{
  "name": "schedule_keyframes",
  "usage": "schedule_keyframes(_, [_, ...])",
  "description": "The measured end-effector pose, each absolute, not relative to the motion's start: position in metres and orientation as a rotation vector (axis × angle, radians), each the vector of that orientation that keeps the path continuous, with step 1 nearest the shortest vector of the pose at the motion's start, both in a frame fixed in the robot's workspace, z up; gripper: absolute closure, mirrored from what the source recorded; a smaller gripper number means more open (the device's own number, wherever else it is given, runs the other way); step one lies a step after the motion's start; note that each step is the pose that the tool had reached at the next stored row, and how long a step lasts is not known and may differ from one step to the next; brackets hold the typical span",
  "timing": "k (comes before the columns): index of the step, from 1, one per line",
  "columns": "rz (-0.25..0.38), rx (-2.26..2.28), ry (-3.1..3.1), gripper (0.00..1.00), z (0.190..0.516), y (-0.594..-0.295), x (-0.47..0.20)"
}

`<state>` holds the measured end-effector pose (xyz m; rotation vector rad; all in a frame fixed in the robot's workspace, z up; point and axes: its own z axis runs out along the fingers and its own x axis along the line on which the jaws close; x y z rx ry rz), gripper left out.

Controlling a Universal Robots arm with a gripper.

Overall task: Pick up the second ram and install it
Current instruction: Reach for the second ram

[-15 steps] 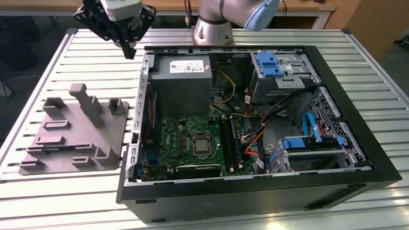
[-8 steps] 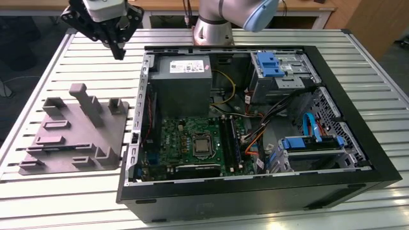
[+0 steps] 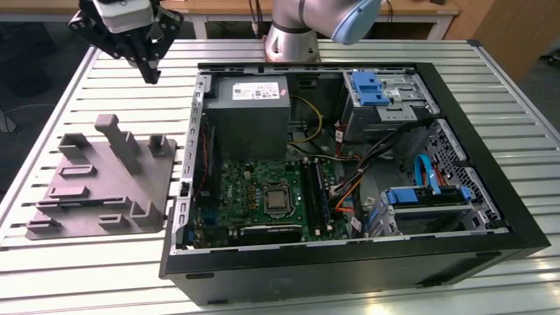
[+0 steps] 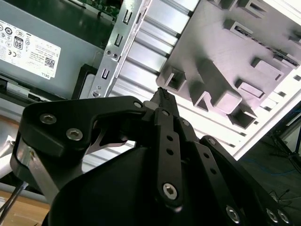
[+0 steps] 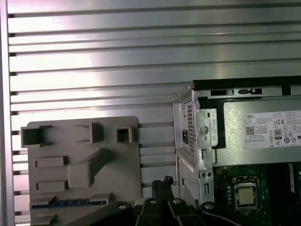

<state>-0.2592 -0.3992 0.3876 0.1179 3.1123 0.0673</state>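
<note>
My gripper (image 3: 151, 75) hangs high over the slatted table, toward the exterior view's left of the open computer case (image 3: 203, 197). Its black fingers are shut with nothing visible between them, as both wrist views show (image 4: 161, 94) (image 5: 162, 181). Below it stands a grey holder block (image 3: 105, 177). A thin dark-bluish strip (image 5: 68, 202) lies along one of the block's slots and looks like the second ram; in the exterior view that slot (image 3: 80, 202) shows as a dark line. Inside the case, a long dark memory stick (image 3: 310, 197) stands beside the processor (image 3: 277, 200).
A grey power supply (image 3: 249, 115) fills the case's back corner. Blue drive brackets (image 3: 372, 88) and loose cables (image 3: 350, 170) crowd the case's right half in the exterior view. A tall post (image 3: 118, 141) rises from the holder block. The arm's base (image 3: 293, 39) stands behind the case.
</note>
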Motion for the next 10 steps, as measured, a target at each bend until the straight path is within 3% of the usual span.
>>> schedule_keyframes(10, [0.067, 0.118, 3.112, 0.89, 0.385, -0.3998, -0.2633])
